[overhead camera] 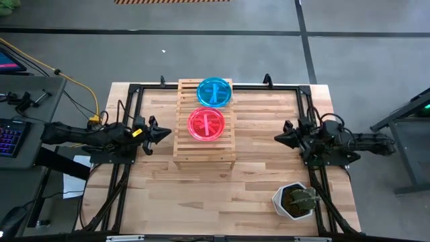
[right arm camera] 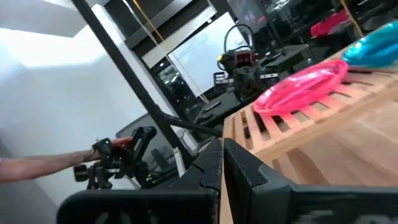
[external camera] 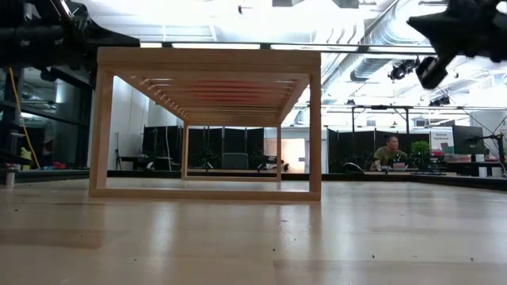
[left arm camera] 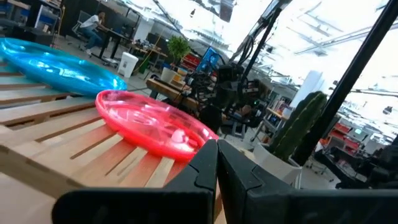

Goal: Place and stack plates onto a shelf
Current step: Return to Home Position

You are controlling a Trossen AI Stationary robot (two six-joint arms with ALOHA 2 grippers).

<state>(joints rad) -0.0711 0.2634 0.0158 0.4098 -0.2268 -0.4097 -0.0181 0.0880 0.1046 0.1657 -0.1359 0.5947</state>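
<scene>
The shelf is a light wooden slatted rack in the middle of the table, standing on its legs. A teal plate rests flat on the slats at the far end, and a pink plate lies just nearer. Both also show in the left wrist view, as the pink plate and the teal plate, and in the right wrist view, as the pink plate and the teal plate. My left gripper hovers left of the shelf, shut and empty. My right gripper hovers right of it, also shut and empty.
A white plant pot with a cactus stands near the table's near right corner. A black frame runs along the table's far edge and sides. A keyboard and cables lie off the table on the left. A person sits far behind.
</scene>
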